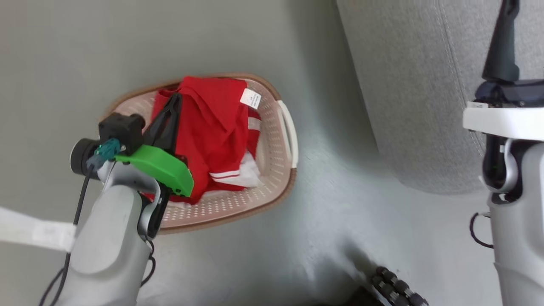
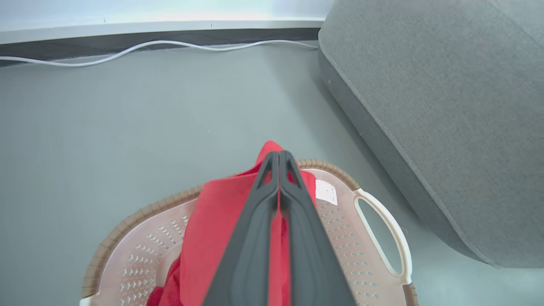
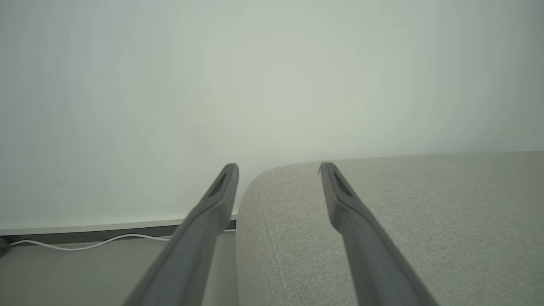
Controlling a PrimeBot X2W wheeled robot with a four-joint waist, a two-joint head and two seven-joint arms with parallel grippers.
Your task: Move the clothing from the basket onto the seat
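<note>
While our left gripper (image 2: 279, 158) is pinching clothing (image 1: 214, 127) in the basket (image 1: 272, 199), we are risking a slip on that thin fold; our right gripper (image 3: 278, 170) is gaping wide.

Basket (image 1: 272, 163) sitting on floor (image 1: 63, 51), left of sofa (image 1: 408, 85), near it, not touching. Clothes (image 1: 212, 127) lying in basket, piled more toward its left and far side. Tag (image 1: 250, 98) sitting on clothes, near handle (image 1: 290, 127) on sofa side. Left gripper (image 2: 278, 155) reaching over basket, fingers pinching clothes between them. Right gripper (image 3: 278, 170) hanging above sofa's end, fingers spread apart. Cord (image 2: 148, 44) lying on floor along wall (image 3: 272, 85), behind basket and sofa.
</note>
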